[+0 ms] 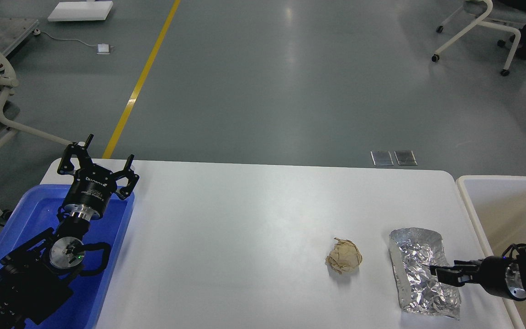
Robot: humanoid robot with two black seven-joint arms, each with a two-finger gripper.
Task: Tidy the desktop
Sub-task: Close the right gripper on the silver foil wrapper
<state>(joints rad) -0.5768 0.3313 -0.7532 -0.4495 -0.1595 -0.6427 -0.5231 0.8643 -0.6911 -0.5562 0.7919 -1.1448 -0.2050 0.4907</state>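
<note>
The desktop (pixel 244 228) is a wide white tabletop with rounded corners. A crumpled tan paper ball (pixel 344 256) lies on it right of centre. A crinkled silver foil bag (pixel 412 250) lies further right, near the table's right edge. My right gripper (pixel 444 274) comes in from the right, low over the middle of the foil bag; its dark fingers are partly open. My left gripper (pixel 100 160) is open and empty, raised over the far end of the blue tray (pixel 125 218) at the table's left.
A cream-white plastic bin (pixel 468 201) stands just past the table's right edge. The blue tray overlaps the table's left edge, with my left arm over it. Office chairs stand on the grey floor at the far right and far left.
</note>
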